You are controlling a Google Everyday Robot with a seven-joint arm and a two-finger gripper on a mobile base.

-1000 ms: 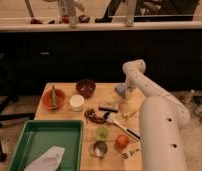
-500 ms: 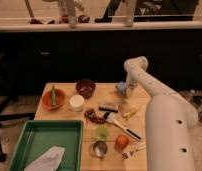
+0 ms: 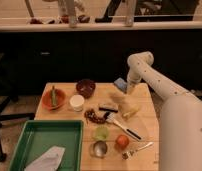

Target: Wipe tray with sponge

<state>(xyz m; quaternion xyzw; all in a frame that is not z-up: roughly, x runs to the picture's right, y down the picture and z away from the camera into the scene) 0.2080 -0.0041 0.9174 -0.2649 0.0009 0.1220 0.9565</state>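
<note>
The green tray (image 3: 29, 131) lies at the table's front left with a pale cloth in it. Far from it, by the table's back edge right of centre, the light-blue sponge (image 3: 119, 83) hangs just above the wood. My gripper (image 3: 127, 89) points down from the white arm's bent elbow and is shut on the sponge, which sticks out to its left. The fingers themselves are hard to make out against the arm.
Between sponge and tray stand a dark red bowl (image 3: 86, 88), an orange bowl (image 3: 53, 98), a white cup (image 3: 76, 102), a small black bar (image 3: 108, 107), a green cup (image 3: 100, 132), a metal cup (image 3: 99, 148), a red fruit (image 3: 122, 141) and a fork (image 3: 139, 148). A dark cabinet runs behind the table.
The arm's elbow has risen a little and the sponge has come up slightly off the table with the gripper. The rest of the table is unchanged.
</note>
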